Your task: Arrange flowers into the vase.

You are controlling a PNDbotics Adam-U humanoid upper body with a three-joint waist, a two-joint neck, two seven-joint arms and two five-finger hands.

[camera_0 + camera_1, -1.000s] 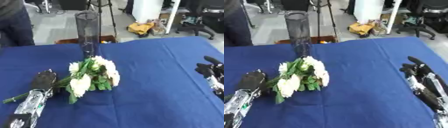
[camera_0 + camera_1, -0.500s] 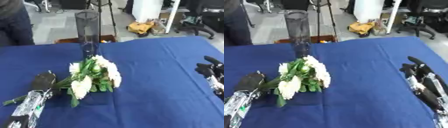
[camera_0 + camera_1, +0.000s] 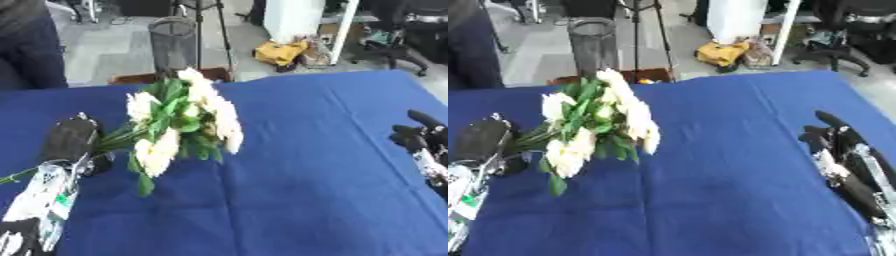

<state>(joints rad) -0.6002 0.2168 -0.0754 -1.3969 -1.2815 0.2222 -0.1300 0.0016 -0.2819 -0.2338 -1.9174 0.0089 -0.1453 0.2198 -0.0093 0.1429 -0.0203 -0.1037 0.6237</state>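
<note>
**Bouquet lifted toward the vase**

The left hand (image 3: 72, 140), fingers clenched around the stems, has raised the white bouquet (image 3: 182, 120) off the blue desk (image 3: 306, 190); it now hangs just before the tall vase (image 3: 172, 44). The right hand (image 3: 842, 150) idles with fingers relaxed.

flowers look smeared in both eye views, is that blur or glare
Blur, not glare: in the left eye view the flowers and the left hand holding their stems are soft-edged; in the right eye view the vase behind them and the right hand are soft too; lighting is even.
</note>
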